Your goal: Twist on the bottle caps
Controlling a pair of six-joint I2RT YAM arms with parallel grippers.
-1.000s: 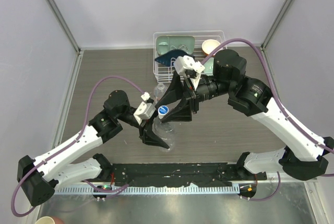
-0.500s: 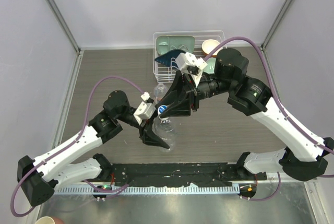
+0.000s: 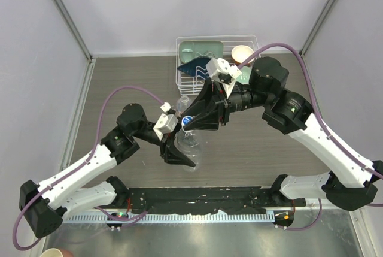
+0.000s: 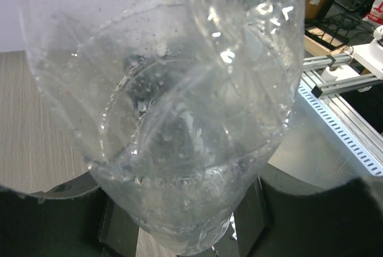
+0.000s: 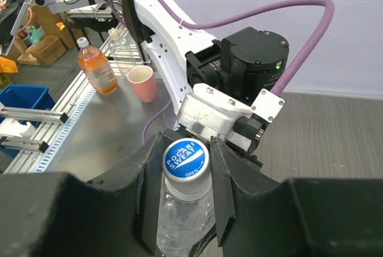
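light: bright, even | shadows: faint | glare: white specks on clear bottle (image 4: 179, 113), 1 o'clock | focus: blue cap (image 5: 186, 158) sharp

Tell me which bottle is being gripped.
The bottle with the blue Pocari Sweat cap: left pincer holds its body, right pincer grips the cap. The other clear bottle stands ungripped behind it.

The bottle cap (image 5: 185, 158) is showing blue with white lettering, the bottle (image 4: 179, 119) is gleaming clear, and a purple cable (image 3: 128, 88) is standing out against the grey wood-grain table (image 3: 269, 143).

Bottle (image 3: 192, 143) between left hand (image 3: 179, 152) and right hand (image 3: 188, 123)
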